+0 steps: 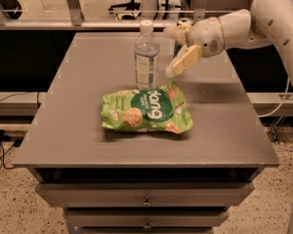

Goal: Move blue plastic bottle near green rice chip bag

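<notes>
The blue plastic bottle [146, 57], clear with a white cap and a pale label, stands upright on the grey table [78, 130]. It is just behind the top edge of the green rice chip bag [146, 111]. The bag lies flat in the middle of the table. My gripper [170, 52] is to the right of the bottle, a short gap away, a little above the table. It is open and empty. One tan finger [184, 61] slants down toward the bag's upper right corner.
The white arm [263, 18] reaches in from the upper right over the table's back right part. A metal rail [88, 24] runs behind the table's far edge. Drawers [146, 199] are below the front edge.
</notes>
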Available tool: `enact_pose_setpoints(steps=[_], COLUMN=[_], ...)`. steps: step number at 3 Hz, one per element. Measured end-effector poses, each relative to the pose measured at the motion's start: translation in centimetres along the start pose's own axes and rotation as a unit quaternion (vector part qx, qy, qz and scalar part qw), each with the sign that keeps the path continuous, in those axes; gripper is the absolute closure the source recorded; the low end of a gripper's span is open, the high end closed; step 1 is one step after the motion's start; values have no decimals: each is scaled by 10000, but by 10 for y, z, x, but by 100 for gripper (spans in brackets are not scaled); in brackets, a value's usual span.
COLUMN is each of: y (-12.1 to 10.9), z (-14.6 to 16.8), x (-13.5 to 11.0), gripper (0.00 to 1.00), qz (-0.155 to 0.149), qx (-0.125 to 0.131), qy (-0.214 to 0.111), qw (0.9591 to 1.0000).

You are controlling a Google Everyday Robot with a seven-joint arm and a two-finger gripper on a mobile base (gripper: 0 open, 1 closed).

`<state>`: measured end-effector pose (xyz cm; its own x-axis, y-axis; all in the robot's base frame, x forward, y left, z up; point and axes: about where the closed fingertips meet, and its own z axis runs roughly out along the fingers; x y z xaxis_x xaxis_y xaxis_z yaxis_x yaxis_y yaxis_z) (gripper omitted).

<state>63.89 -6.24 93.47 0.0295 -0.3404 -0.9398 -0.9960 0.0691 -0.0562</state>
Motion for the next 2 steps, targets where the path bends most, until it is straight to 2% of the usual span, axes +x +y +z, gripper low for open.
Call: enact_pose_setpoints(steps=[1, 2], y=[-8, -10], z=[-72, -150], x=[-13, -23], gripper=[0, 0], qz=[-279, -450], qx=[743, 1511], qy=[101, 136], qw=[9968, 9874])
